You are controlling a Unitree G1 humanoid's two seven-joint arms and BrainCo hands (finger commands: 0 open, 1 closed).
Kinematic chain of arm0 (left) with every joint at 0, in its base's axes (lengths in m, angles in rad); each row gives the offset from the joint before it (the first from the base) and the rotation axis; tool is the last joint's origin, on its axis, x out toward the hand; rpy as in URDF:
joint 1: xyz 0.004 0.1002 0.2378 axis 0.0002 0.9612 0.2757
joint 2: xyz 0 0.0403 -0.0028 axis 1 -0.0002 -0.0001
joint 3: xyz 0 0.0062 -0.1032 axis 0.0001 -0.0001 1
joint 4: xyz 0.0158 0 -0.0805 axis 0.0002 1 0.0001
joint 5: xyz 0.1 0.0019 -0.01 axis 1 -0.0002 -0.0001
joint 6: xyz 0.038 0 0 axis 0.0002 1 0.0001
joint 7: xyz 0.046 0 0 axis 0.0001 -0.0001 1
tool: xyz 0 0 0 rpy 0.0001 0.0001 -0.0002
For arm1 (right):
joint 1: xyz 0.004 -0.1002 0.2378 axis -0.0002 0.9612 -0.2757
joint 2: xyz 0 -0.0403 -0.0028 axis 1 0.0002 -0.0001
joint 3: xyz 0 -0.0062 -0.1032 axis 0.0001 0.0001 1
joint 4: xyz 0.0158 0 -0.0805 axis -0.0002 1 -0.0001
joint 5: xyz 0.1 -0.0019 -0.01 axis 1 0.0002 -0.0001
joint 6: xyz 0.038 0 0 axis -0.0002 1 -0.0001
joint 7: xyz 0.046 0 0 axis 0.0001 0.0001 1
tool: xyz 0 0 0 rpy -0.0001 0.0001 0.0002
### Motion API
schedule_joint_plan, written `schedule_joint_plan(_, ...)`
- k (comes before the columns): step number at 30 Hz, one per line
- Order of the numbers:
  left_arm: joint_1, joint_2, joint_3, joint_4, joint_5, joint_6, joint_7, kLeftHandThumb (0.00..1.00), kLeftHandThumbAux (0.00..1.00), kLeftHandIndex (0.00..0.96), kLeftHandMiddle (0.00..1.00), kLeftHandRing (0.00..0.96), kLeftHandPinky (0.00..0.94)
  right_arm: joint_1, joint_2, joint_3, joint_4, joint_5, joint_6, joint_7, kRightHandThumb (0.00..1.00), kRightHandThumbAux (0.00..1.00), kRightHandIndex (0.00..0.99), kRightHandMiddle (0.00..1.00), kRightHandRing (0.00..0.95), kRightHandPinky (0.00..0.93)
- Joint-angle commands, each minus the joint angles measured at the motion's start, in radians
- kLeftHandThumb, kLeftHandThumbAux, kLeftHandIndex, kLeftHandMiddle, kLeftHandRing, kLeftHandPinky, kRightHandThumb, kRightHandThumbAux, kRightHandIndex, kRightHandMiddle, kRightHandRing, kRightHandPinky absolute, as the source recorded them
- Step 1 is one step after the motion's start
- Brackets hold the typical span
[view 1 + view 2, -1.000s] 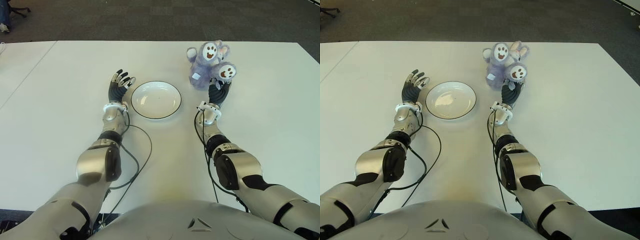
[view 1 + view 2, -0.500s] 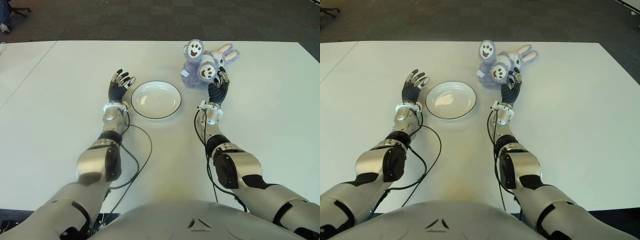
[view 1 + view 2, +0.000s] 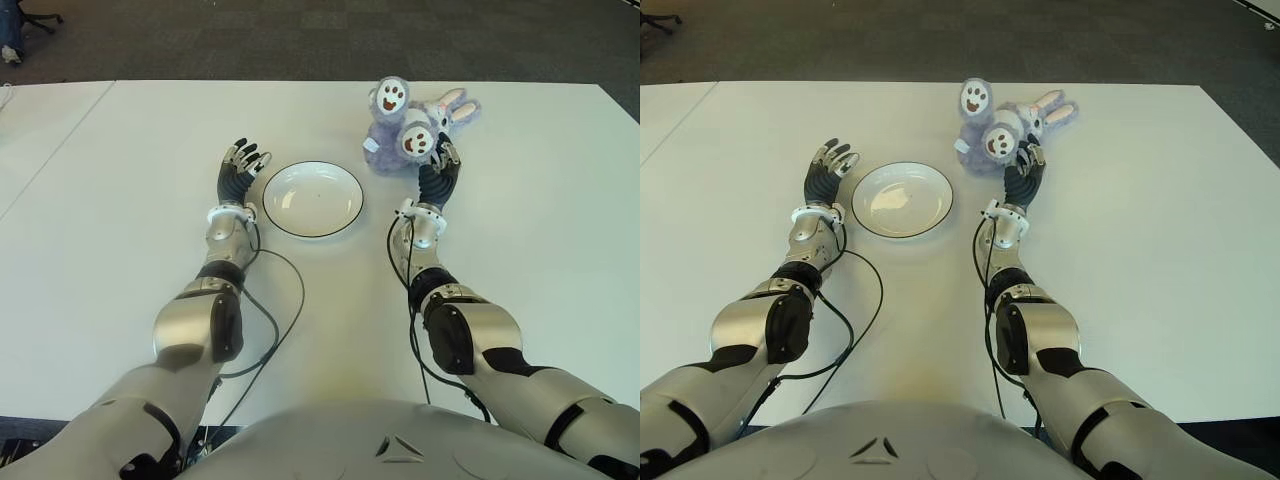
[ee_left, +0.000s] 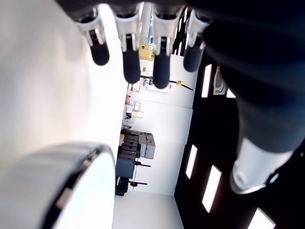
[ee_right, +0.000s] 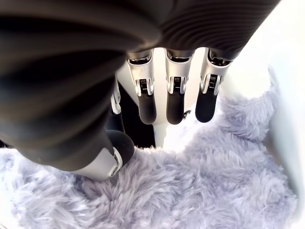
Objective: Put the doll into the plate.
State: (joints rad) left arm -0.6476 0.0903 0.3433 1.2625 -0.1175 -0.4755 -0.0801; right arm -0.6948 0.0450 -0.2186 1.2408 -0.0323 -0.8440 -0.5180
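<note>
The right robot hand [image 3: 438, 172], fingers spread wide, is pressing against the doll [image 3: 405, 128] lying on the bench [image 3: 120, 180] beyond the plate [image 3: 312, 199]; it should be closing around the body. The left robot hand [image 3: 240, 170] is idling open beside the plate.

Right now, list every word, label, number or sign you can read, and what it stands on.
None can be read.
The doll has a small white tag, too small to read.
The plate, the table and both arms show no text.
</note>
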Motion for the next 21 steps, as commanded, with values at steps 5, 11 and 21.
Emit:
schedule_joint_plan(5, 0.126, -0.031, 0.004, 0.090, 0.008, 0.127, 0.030, 0.000, 0.722, 0.160, 0.225, 0.192, 0.138, -0.027, -0.003, -0.013, 0.017, 0.011, 0.014, 0.013, 0.943, 0.680, 0.426, 0.316, 0.459, 0.434)
schedule_joint_plan(11, 0.125, -0.033, 0.005, 0.090, 0.007, 0.129, 0.033, 0.000, 0.731, 0.167, 0.239, 0.205, 0.141, -0.022, -0.021, 0.031, 0.017, -0.065, 0.017, -0.082, 0.936, 0.682, 0.424, 0.294, 0.451, 0.334)
schedule_joint_plan(21, 0.124, -0.035, 0.003, 0.090, 0.008, 0.128, 0.033, 0.000, 0.720, 0.153, 0.212, 0.179, 0.123, 0.007, -0.052, 0.159, 0.005, -0.252, 0.012, -0.293, 0.390, 0.694, 0.157, 0.093, 0.071, 0.039)
